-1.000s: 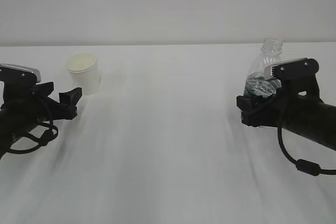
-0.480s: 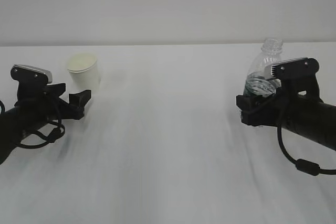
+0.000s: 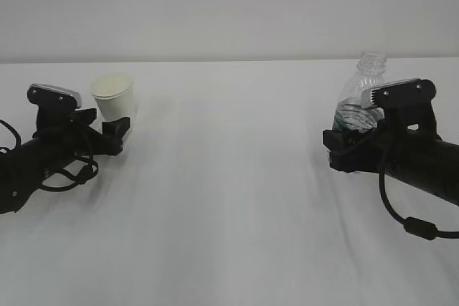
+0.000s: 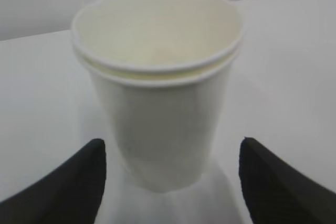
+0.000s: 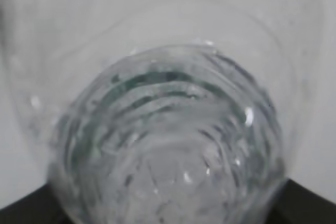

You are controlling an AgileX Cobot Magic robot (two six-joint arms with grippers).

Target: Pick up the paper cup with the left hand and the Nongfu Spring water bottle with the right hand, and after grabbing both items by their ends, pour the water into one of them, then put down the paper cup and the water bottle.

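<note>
The cream-white paper cup (image 3: 113,95) stands upright at the back left of the white table. My left gripper (image 3: 118,131) is open at its base. In the left wrist view the cup (image 4: 160,108) fills the middle, and both black fingertips (image 4: 79,182) flank its lower part with a gap on each side of the left gripper (image 4: 171,145). At the right, the clear ribbed water bottle (image 3: 358,94), uncapped and with a dark green band, sits in my right gripper (image 3: 349,142). In the right wrist view the bottle (image 5: 173,140) fills the frame, black fingers (image 5: 21,211) against its sides. The water cannot be made out.
A white cloth covers the table (image 3: 229,198) and a pale wall stands behind it. The black cable (image 3: 409,223) of the right arm loops down over the cloth at the right front.
My left arm has moved forward and to the right, bringing its open fingers from short of the cup to either side of its base. The right arm and the bottle have not moved.
</note>
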